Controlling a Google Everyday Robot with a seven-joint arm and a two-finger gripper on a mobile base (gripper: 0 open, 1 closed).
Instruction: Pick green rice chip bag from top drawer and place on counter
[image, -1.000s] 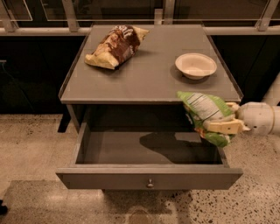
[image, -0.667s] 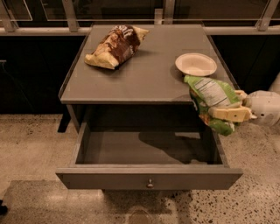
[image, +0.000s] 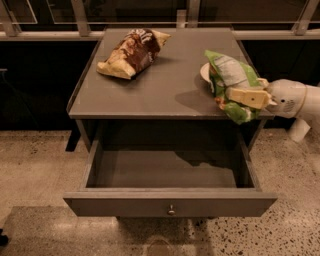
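The green rice chip bag (image: 231, 85) is held in the air over the right side of the counter (image: 160, 75), in front of the white bowl. My gripper (image: 240, 97) reaches in from the right and is shut on the bag's lower half; one cream finger (image: 248, 96) lies across its front. The top drawer (image: 167, 187) stands pulled fully open below the counter, its inside bare, with a small round knob (image: 171, 210) on the front panel.
A brown-and-yellow chip bag (image: 132, 52) lies at the counter's back left. A white bowl (image: 206, 72) sits at the right, mostly hidden behind the green bag. A railing and dark glass run behind the cabinet. Speckled floor surrounds it.
My gripper has lifted the green bag higher from beside the counter's right edge and carried it in over the counter's right side, in front of the bowl.
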